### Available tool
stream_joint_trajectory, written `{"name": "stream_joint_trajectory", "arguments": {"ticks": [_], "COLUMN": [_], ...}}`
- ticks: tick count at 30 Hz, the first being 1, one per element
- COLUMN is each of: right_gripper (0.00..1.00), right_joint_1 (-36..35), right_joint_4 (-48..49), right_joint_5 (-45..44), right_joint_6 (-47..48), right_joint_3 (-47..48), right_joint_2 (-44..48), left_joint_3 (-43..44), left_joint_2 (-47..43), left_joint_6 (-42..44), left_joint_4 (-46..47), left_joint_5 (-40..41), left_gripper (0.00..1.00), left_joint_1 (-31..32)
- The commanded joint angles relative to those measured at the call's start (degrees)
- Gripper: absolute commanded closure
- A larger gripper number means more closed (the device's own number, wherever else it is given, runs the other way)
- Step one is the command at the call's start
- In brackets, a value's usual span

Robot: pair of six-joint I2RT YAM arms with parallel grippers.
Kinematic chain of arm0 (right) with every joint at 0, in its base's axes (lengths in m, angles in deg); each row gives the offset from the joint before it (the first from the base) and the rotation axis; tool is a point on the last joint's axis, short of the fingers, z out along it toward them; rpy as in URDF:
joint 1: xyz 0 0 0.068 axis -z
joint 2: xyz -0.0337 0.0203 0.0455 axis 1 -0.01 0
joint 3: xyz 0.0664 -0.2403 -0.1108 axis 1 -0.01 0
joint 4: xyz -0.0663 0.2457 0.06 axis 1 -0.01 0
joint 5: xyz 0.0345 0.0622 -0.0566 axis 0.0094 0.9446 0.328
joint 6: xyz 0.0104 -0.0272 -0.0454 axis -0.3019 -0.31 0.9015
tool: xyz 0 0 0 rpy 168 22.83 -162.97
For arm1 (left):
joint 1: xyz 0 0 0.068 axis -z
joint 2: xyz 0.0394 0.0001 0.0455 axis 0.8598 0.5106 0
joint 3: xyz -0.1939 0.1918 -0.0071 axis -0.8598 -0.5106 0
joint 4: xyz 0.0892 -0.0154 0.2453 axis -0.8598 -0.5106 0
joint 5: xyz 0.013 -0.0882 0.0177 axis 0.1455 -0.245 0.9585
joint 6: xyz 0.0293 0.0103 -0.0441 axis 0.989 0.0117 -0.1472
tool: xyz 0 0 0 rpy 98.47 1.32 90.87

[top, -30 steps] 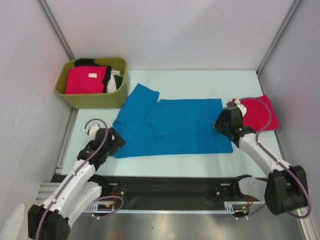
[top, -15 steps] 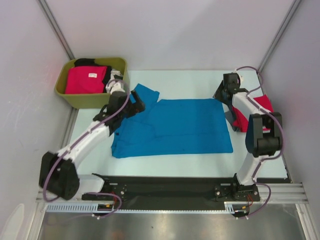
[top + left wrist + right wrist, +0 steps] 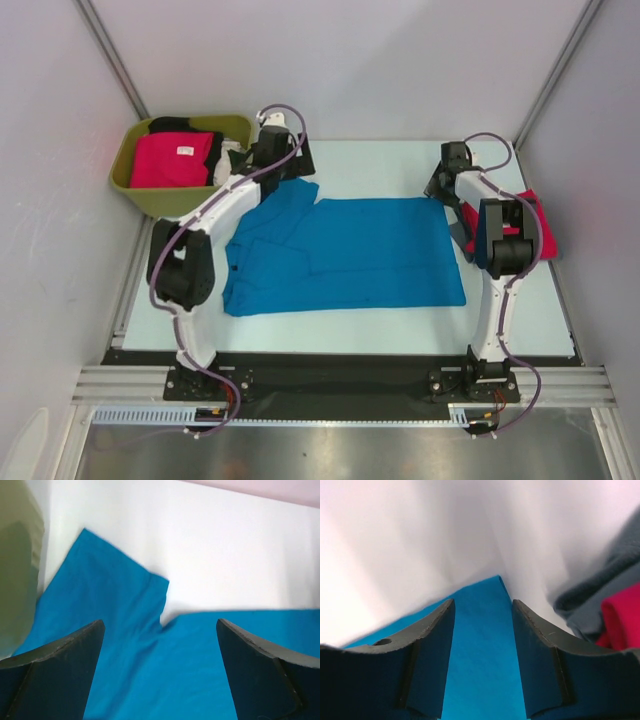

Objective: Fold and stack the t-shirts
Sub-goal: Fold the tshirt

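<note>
Blue t-shirt (image 3: 350,255) is lying long axis left-right. Left gripper (image 3: 160,625), jaws spread wide, is hovering over far sleeve (image 3: 110,580); right gripper (image 3: 482,604), jaws apart, empty, over far corner (image 3: 492,587).

The gripper (image 3: 482,605) has its jaws apart, with nothing between them. Below the gap lies a corner of the blue shirt (image 3: 480,670), its tip just past the fingertips. Beyond is the pale table (image 3: 420,545). Right of the right finger lies a red shirt (image 3: 622,617), with a blurred dark grey shape (image 3: 600,597) touching its far side.
</note>
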Motion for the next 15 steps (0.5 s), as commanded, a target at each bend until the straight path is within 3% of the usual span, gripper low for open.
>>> {"name": "stream_joint_trajectory", "arguments": {"ticks": [1,10,12,15], "right_gripper": [0.46,0.48,0.54,0.74], "right_joint_1": [0.08,0.61,0.70,0.79], "right_joint_4": [-0.37,0.51,-0.19,-0.72], "right_joint_5": [-0.68,1.51,1.69,1.17], "right_joint_6": [0.99,0.82,0.73,0.91], "right_joint_3": [3.47,4.44,4.88,4.88], "right_joint_2": [-2.22,-4.86,-5.30,-5.22], "left_joint_3": [6.97,18.31,20.77,25.34], "left_joint_2": [6.39,17.49,19.33,22.31], "left_joint_6": [2.87,1.63,2.87,4.19], "left_joint_4": [-3.25,-4.14,-5.01,-8.08], "left_joint_5": [-0.31,2.50,3.73,5.40], "left_gripper": [0.00,0.00,0.00,0.00], "left_joint_1": [-1.75,-4.31,-4.31,-4.31]}}
